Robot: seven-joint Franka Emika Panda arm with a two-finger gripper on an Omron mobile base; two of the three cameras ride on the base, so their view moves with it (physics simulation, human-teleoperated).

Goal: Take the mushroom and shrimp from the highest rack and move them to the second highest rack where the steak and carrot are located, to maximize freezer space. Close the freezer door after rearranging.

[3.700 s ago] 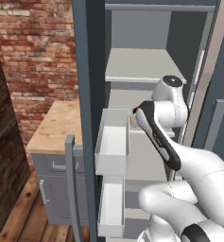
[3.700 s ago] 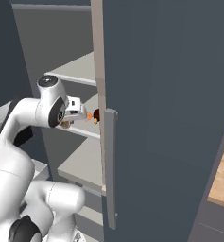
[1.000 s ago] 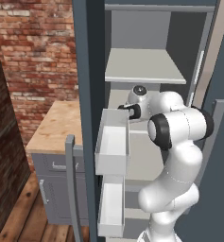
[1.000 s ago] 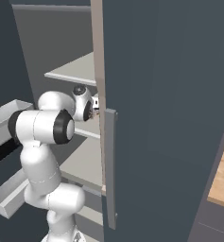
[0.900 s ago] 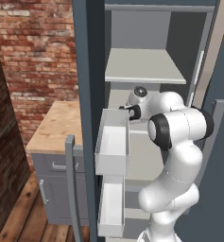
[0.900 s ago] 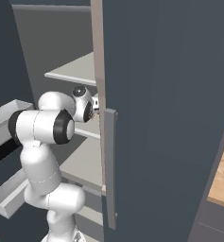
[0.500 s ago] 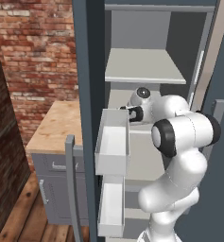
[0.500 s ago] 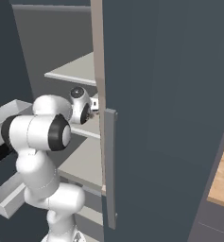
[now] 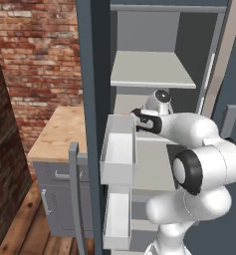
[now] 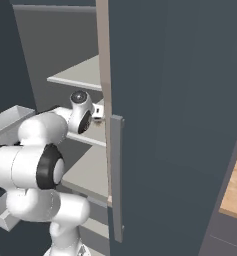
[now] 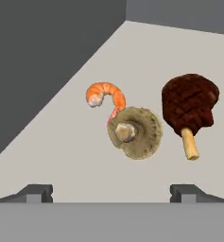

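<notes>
In the hand view the gripper (image 11: 111,191) stands wide open, its two dark finger tips far apart with nothing between them, above the pale grey second-highest rack (image 11: 61,156) of the freezer.

On that rack lies the tan, round-capped mushroom (image 11: 134,132), stem side towards the camera. The curled orange shrimp (image 11: 105,96) lies just beside the mushroom, its tail end touching or slipping under the cap's edge; which of the two cannot be told. On the mushroom's other side, near it but apart, rests the dark brown, grill-marked steak with a pale bone handle (image 11: 188,108). All three lie loose on the rack, ahead of the open finger tips.

In the left base view the white arm (image 9: 189,130) reaches into the freezer below the pale grey highest rack (image 9: 152,69), its hand at the level of the shelf beneath it. The dark grey freezer door (image 9: 95,99) stands open, with two light grey door bins (image 9: 118,154) on its inner side. Beyond the door sits a wooden-topped surface (image 9: 59,130) before a red brick wall (image 9: 40,55).
</notes>
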